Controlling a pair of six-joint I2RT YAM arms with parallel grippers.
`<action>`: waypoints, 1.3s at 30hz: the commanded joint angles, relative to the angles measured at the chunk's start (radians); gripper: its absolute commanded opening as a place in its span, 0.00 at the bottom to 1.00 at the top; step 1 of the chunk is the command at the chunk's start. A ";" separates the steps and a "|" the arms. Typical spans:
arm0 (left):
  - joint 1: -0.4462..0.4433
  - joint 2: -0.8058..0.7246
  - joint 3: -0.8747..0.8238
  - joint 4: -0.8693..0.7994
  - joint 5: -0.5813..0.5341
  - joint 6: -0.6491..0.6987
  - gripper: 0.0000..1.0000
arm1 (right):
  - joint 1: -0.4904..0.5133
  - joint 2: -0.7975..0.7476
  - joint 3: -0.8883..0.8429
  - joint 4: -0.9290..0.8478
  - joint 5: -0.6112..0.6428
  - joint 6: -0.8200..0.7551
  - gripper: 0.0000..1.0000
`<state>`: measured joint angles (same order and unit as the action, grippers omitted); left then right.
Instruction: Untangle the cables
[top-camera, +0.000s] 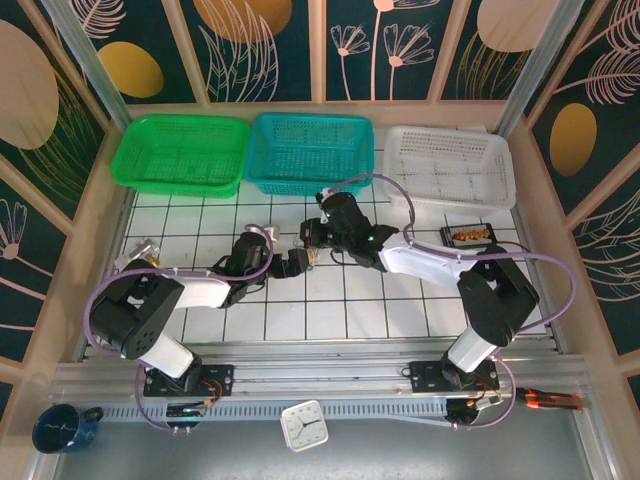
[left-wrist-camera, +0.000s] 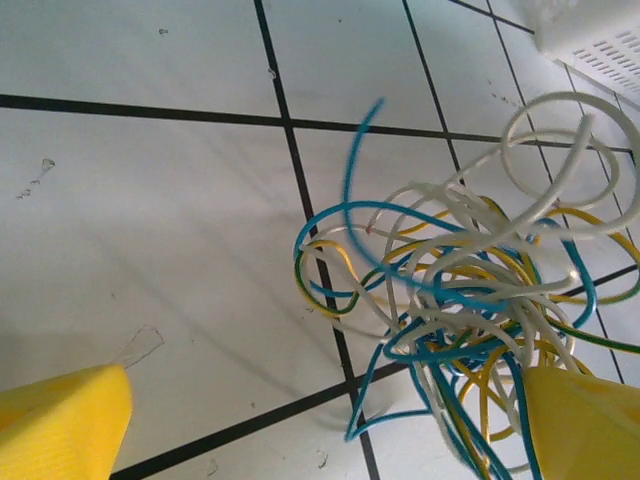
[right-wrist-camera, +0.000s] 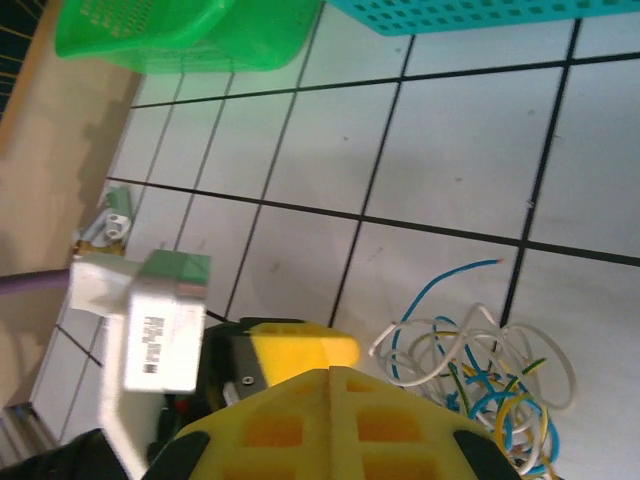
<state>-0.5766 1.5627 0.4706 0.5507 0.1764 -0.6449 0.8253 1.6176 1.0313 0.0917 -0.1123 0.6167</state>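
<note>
The tangle of thin blue, yellow and white wires (left-wrist-camera: 460, 290) is seen at lower right inside the wide-apart left gripper (left-wrist-camera: 330, 410), probably for grasping; the right gripper (right-wrist-camera: 330, 372) is closed.

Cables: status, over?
Left gripper open beside the cables. Right gripper shut, hold unclear. One knotted clump on tiles. Nothing blocking.

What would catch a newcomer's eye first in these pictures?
First the cables, a knot of thin blue, white and yellow wires on the white tiled table, just ahead of the wide-open left pincer. Next comes the right pincer, shut, with the same knot beside it. Behind them a green basket, a teal basket and a white basket stand in a row along the far edge.
</note>
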 joint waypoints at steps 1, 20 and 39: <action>-0.004 0.025 0.005 0.008 -0.021 0.024 0.99 | 0.000 -0.047 0.044 0.057 -0.041 0.021 0.00; -0.003 -0.248 -0.101 -0.087 -0.060 0.092 0.99 | -0.037 -0.105 0.081 0.001 -0.017 -0.012 0.00; -0.004 -0.256 -0.046 0.106 -0.016 0.147 0.99 | -0.021 -0.048 0.108 0.002 -0.043 -0.005 0.00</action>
<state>-0.5793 1.2697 0.3923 0.5674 0.1284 -0.5159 0.7948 1.5551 1.1046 0.0929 -0.1375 0.6094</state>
